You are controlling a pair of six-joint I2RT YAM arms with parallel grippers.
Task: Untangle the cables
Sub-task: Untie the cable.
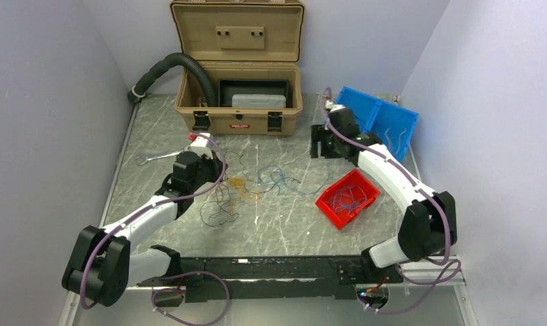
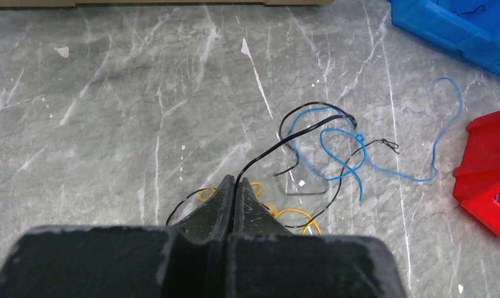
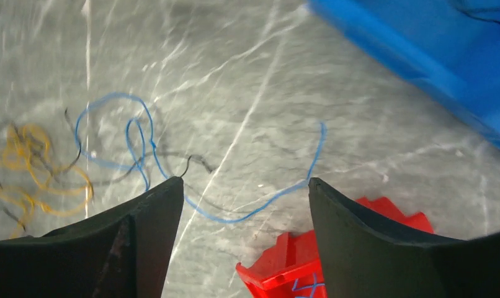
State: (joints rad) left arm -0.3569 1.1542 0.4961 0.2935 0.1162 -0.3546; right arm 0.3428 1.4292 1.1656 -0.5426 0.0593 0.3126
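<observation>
Top external view first: the cables (image 1: 257,183) sprawl in a loose tangle on the middle of the grey, marble-veined table (image 1: 291,227), in front of the open tan case (image 1: 240,88) and left of the red bin (image 1: 349,198); hair-thin, limp wires, all curls and loops; black loops (image 1: 216,209) nearest the left arm, a yellow-orange clump (image 1: 243,187) in the centre, blue strands (image 1: 279,176) to the right; the mess runs longways across the table, left to right, its last blue strand trailing toward the red bin; over to the left wrist, and the left gripper (image 2: 234,186) is clenched tight on a single black wire (image 2: 278,146), which rises from between the fingertips and arcs away into the blue loops; yellow-orange coils lie just under those fingers; right wrist now, and the right gripper (image 3: 245,183) stands wide apart, gripping nothing, hovering above a long blue strand (image 3: 235,220), with hard-plastic blue bins (image 3: 421,56) beyond.
</observation>
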